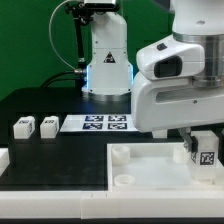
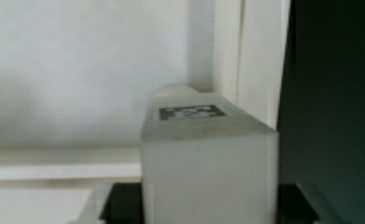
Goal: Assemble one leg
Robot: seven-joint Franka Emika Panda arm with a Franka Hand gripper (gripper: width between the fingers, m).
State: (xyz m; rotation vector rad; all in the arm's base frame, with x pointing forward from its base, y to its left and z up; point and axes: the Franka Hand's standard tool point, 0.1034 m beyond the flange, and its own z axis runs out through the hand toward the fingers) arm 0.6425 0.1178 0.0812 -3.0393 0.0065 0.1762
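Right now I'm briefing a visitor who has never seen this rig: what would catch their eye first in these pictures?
The big white arm at the exterior view's right, its jaws closed on a tagged leg near the white tabletop's rim. Next, two spare legs on the black table at that view's left, beside the marker board.

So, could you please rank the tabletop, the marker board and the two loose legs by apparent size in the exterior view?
1. tabletop
2. marker board
3. loose legs: the two look alike, so unranked.
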